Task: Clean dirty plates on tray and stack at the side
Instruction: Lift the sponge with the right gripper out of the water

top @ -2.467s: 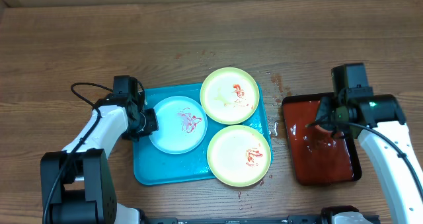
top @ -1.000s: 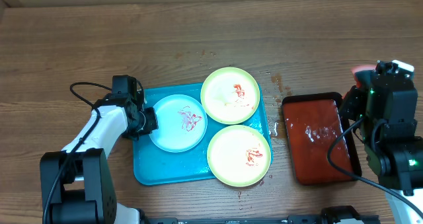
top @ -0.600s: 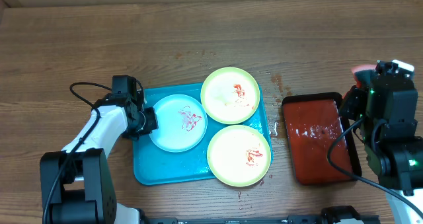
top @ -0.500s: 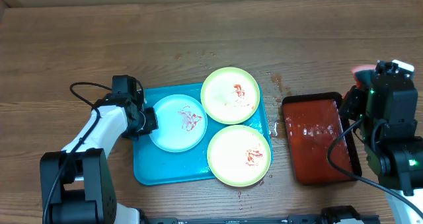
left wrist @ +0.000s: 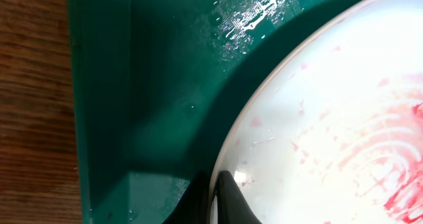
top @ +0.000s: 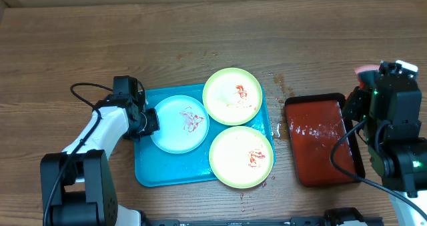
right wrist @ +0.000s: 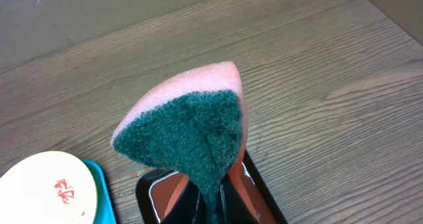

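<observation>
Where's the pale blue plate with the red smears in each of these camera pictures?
Overhead: the pale blue plate lies on the left part of the turquoise tray.
Left wrist: it fills the right side, the left gripper pinching its rim.
Right wrist: not in it.
Shared landmark: the turquoise tray, in all three views.

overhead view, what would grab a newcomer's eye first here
Three sauce-smeared plates crowd the turquoise tray at centre: a pale plate on its left side and two green-rimmed plates on its right. The left gripper pinches the pale plate's rim. The right gripper holds up a pink sponge, green scouring face toward the wrist camera, by the far corner of a glistening dark red tray.
</observation>
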You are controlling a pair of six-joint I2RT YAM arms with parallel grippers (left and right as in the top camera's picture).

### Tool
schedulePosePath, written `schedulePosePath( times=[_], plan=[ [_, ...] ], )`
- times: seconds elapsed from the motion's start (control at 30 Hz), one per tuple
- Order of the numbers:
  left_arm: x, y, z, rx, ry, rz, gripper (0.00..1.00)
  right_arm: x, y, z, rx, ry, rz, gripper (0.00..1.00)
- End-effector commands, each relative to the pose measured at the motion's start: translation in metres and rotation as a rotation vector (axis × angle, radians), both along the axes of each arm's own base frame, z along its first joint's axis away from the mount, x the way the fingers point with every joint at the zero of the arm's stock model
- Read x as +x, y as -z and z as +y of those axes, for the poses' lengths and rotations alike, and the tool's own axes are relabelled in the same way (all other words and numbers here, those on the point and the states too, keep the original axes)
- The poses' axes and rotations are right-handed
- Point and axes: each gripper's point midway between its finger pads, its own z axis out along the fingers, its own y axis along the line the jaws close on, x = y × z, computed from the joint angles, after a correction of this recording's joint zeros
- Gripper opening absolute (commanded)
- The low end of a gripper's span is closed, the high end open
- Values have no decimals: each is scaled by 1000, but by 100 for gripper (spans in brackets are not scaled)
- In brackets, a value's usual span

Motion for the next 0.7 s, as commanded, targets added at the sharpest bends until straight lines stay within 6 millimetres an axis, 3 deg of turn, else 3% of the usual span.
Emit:
schedulePosePath(
  times=[0.0,0.67],
  plan=[
    [-12,15,6,28,4,51,4,0,-18,0,0,2,-55,4],
    [-11,15,6,29,8,47,4,1,-18,3,9,-16,-54,4]
  ],
)
